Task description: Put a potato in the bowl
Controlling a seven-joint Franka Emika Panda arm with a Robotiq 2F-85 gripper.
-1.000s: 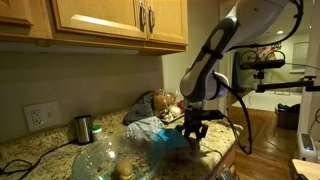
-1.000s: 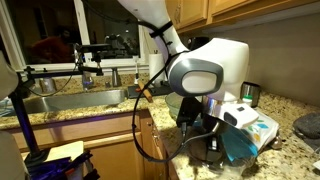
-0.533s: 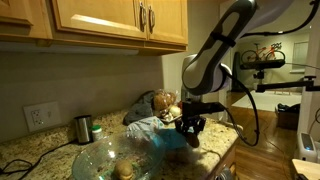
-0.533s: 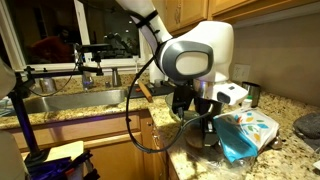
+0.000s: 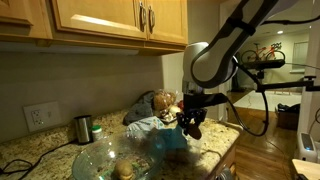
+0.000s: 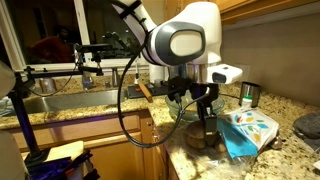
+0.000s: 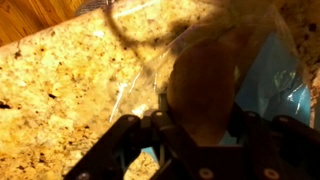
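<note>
My gripper (image 5: 190, 122) is shut on a brown potato (image 7: 205, 78) and holds it in the air over the crumpled blue and clear plastic bag (image 5: 160, 138). In the wrist view the potato fills the gap between the two dark fingers (image 7: 163, 118), above the granite counter (image 7: 60, 90). The wide clear glass bowl (image 5: 96, 158) stands on the counter a short way from the gripper, with another potato (image 5: 125, 171) lying in it. The gripper also shows in an exterior view (image 6: 204, 114).
A small metal cup (image 5: 83, 128) stands near the wall outlet. A netted bag of potatoes (image 5: 160, 102) lies against the backsplash. Cabinets (image 5: 100, 20) hang overhead. A sink (image 6: 60, 102) lies beyond the counter's end. The counter edge is close to the bag.
My gripper has risen from the plastic bag with the potato in it, and the arm has straightened upward. The bowl and cup have not moved.
</note>
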